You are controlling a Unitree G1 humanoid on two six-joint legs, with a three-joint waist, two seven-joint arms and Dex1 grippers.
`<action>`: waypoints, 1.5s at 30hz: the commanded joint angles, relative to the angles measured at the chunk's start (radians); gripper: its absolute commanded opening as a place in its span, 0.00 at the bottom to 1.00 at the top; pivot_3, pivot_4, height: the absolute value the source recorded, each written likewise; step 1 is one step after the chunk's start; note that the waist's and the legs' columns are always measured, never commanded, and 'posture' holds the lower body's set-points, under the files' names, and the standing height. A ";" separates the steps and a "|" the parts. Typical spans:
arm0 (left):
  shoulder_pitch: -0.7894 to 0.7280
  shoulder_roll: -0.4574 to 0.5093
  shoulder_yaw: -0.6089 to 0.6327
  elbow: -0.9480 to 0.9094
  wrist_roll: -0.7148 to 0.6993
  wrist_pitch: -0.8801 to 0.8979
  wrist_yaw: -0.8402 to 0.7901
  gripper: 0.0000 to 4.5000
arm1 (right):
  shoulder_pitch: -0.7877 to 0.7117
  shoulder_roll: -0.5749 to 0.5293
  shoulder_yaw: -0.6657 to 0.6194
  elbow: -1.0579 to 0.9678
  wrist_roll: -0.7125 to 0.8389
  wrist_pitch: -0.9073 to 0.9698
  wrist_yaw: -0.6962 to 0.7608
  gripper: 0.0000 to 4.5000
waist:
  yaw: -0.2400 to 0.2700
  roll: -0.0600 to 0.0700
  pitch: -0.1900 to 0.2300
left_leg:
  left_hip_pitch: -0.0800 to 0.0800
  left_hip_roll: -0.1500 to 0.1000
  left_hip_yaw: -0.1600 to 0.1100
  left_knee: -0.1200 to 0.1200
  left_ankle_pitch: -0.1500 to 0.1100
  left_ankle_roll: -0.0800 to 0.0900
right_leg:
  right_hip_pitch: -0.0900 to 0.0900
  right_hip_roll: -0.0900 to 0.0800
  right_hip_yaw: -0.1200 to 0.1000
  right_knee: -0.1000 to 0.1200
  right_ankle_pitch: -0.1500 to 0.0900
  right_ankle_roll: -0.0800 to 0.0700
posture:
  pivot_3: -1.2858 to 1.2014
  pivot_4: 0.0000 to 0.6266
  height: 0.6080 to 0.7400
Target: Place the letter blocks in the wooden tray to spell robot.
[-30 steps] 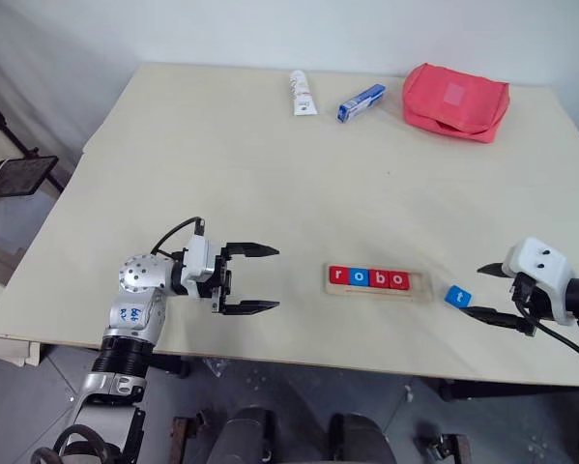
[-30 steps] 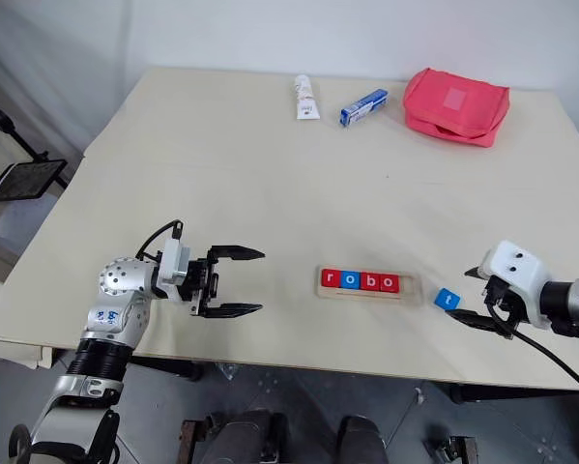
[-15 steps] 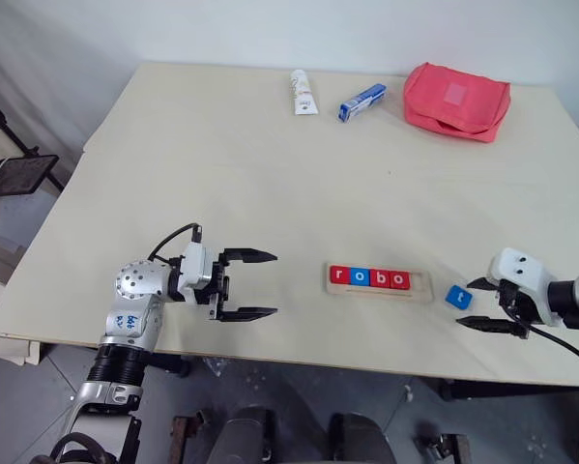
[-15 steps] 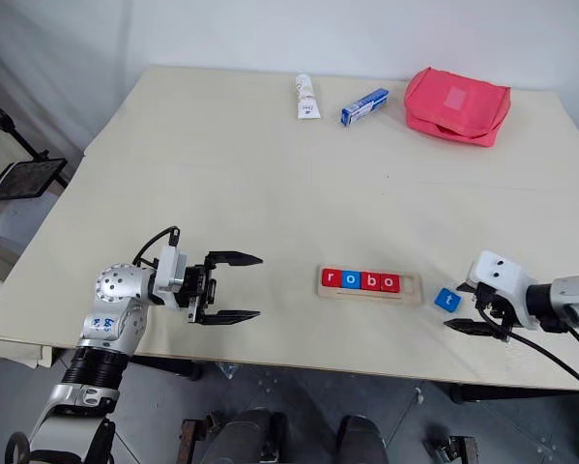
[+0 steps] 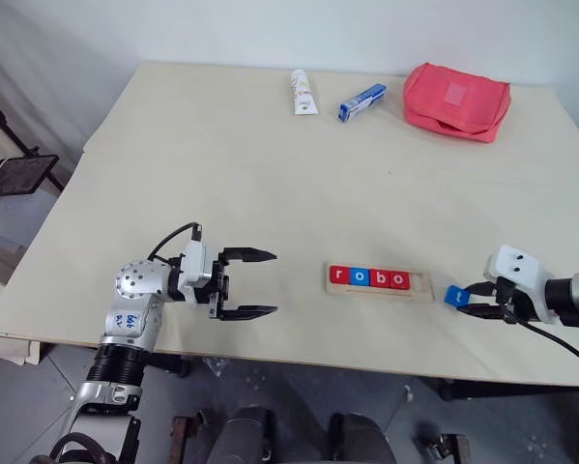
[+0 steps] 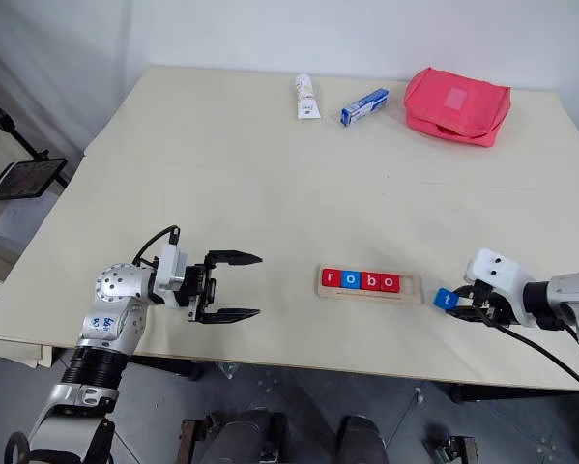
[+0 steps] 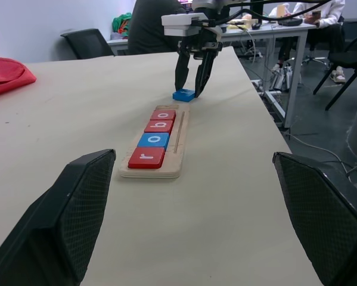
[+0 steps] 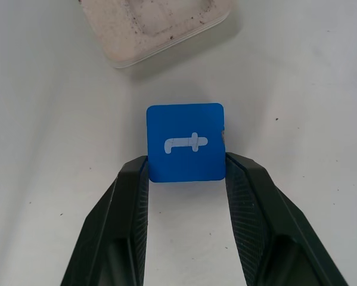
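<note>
Now the right gripper (image 8: 186, 179) is clamped on the blue "t" tile (image 8: 185, 142), which lies flat on the table (image 5: 221, 155) just off the right end of the wooden tray (image 5: 420, 285), at about 3 o'clock from it. The tray already carries r, o, b, o (image 5: 368, 277) in a row, with one bare slot at the end nearest the tile.

The fingers (image 8: 129, 196) pinch only the tile's near corners, so the hold looks shallow; I judge the tile could twist or pop out as it is lifted. The slot is one tile wide, so a slightly turned tile may catch on the raised edge or nudge the last "o". A low carry could also push the light tray along the table.

The left gripper (image 5: 252, 283) hovers at 9 o'clock from the tray, well apart, its fingers spread and empty.
</note>
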 commanded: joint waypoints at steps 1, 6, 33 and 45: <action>-0.004 -0.002 0.003 -0.024 -0.010 -0.014 0.004 1.00 | -0.032 -0.014 -0.047 -0.047 0.021 0.035 -0.008 0.32 | 0.000 0.000 0.000 | 0.000 0.000 0.000 0.000 0.000 0.000 | 0.000 0.000 0.000 0.000 0.000 0.000 | 0.52 0.24 1.00; -0.008 -0.015 -0.003 -0.009 -0.006 -0.026 0.004 1.00 | -0.092 -0.047 -0.068 -0.134 0.062 0.127 0.010 0.32 | 0.000 0.000 0.000 | 0.000 0.000 0.000 0.000 0.000 0.000 | -0.001 0.000 0.000 0.000 0.000 0.000 | 0.52 0.24 1.00; 0.066 -0.025 -0.015 -0.068 -0.003 -0.048 0.048 1.00 | -0.445 0.022 0.303 0.073 -0.150 -0.045 0.231 0.32 | -0.003 0.000 0.000 | -0.005 0.000 -0.001 0.002 0.000 0.000 | -0.004 0.000 -0.002 0.001 0.000 0.000 | 0.52 0.24 1.00; 0.077 -0.026 -0.017 -0.080 -0.003 -0.049 0.066 1.00 | -0.464 0.083 0.315 0.106 -0.204 -0.079 0.250 0.32 | -0.003 0.000 0.000 | -0.004 0.000 -0.001 0.002 0.000 0.000 | -0.004 0.000 -0.002 0.001 0.000 0.000 | 0.52 0.24 1.00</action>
